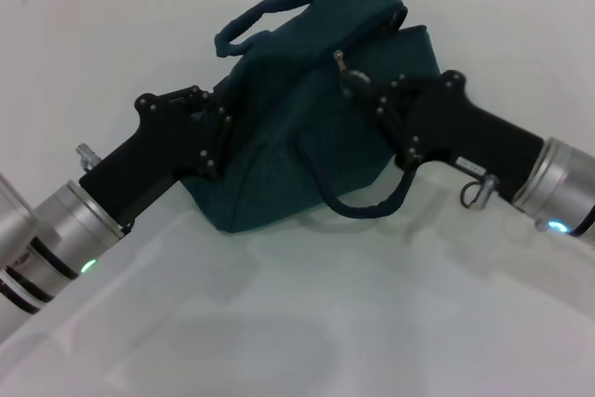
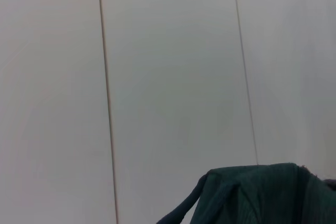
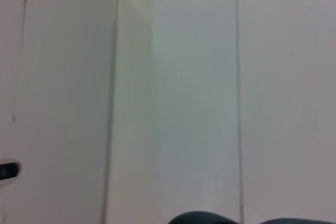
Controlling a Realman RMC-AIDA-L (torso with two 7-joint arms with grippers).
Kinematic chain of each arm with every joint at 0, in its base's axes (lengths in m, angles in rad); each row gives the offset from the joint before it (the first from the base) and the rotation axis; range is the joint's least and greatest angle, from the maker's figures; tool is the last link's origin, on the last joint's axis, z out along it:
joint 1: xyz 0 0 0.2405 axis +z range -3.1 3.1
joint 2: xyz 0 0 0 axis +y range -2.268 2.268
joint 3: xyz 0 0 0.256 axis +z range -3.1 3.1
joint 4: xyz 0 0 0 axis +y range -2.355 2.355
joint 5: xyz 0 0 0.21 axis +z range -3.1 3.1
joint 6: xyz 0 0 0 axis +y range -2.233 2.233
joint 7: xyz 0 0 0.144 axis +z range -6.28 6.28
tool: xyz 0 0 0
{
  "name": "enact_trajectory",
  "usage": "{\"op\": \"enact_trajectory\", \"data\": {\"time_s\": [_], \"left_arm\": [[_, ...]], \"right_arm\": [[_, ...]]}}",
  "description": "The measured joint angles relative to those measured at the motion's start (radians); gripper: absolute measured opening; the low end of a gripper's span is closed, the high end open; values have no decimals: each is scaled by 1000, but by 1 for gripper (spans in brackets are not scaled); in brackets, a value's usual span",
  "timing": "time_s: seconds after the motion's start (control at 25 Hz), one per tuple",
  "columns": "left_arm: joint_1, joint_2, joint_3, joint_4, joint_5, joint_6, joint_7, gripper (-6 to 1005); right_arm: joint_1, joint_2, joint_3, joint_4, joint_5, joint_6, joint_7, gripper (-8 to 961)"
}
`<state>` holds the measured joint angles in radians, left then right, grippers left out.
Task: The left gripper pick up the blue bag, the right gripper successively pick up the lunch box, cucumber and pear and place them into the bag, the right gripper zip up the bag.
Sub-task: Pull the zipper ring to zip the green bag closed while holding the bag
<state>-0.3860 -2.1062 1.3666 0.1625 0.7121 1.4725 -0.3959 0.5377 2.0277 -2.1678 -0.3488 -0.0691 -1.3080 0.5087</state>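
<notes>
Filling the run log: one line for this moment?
left gripper: at blue bag side | right gripper: at zip pull | lunch box, cucumber, pear: unseen

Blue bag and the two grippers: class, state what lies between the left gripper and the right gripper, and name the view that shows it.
The blue bag fills that stretch in the head view, with the left gripper against one side and the right gripper against the other.

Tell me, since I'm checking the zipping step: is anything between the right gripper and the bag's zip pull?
Nothing visible. In the head view the right gripper is already against the blue bag, right by the metal zip pull. The left gripper presses the bag's other side.
</notes>
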Motion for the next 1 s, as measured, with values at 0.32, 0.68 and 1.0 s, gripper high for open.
{"op": "enact_trajectory", "data": {"time_s": [0.32, 0.68, 1.0], "left_arm": [[0, 3, 4, 0, 0, 0, -3, 29], [2, 9, 4, 0, 8, 18, -4, 28], [16, 22, 4, 3, 33, 101, -43, 27]], "right_arm": [[-43, 0, 26, 1, 102, -24, -146, 31], [-57, 0, 45, 21, 188, -38, -276, 35], [-77, -3, 117, 25, 189, -69, -327, 34]]}}
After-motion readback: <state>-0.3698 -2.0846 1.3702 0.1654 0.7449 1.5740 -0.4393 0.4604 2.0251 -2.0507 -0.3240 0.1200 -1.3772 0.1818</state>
